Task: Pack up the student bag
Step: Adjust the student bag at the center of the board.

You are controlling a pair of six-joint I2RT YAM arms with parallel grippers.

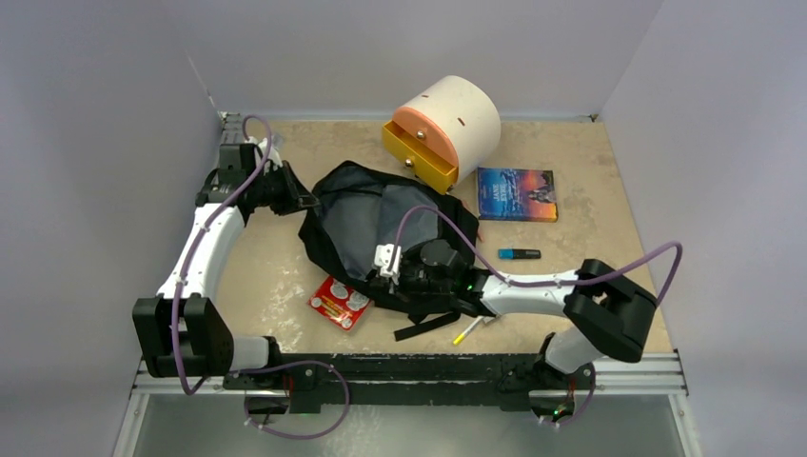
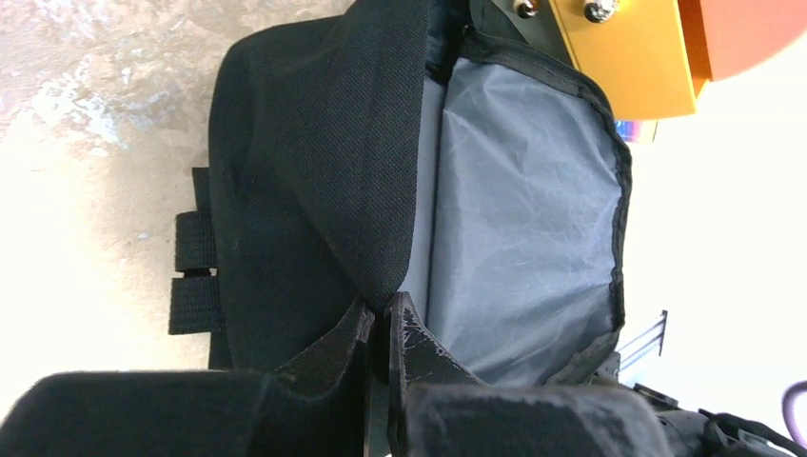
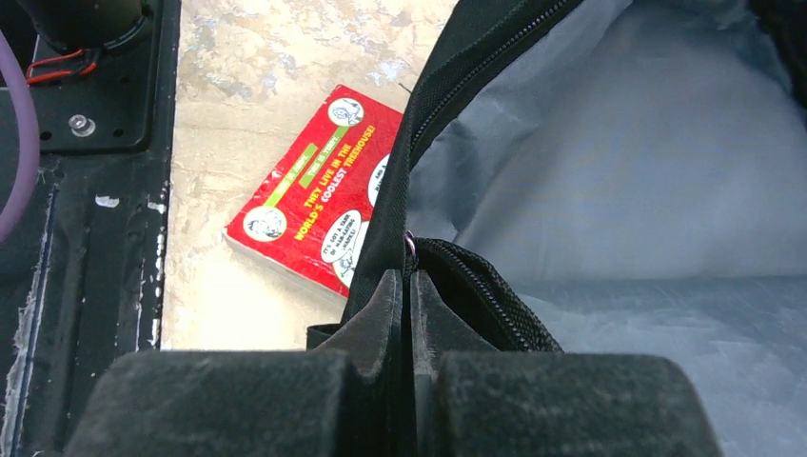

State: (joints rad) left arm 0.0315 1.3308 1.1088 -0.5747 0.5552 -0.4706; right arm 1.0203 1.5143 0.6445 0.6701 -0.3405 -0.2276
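Where the overhead camera looks down, the student bag (image 1: pixel 366 214) lies open mid-table, grey lining up, with a cream drawer box (image 1: pixel 452 124) just beyond it, a blue book (image 1: pixel 516 193) and a marker (image 1: pixel 520 254) to its right, and a red book (image 1: pixel 340 303) just beside its near-left edge. Left wrist view: left gripper (image 2: pixel 384 319) clenched on the point of a black fabric flap at the bag's mouth, lining spread beyond. Right wrist view: right gripper (image 3: pixel 410 290) pinched tight on the bag's zippered rim, red book flat on the table just left of it.
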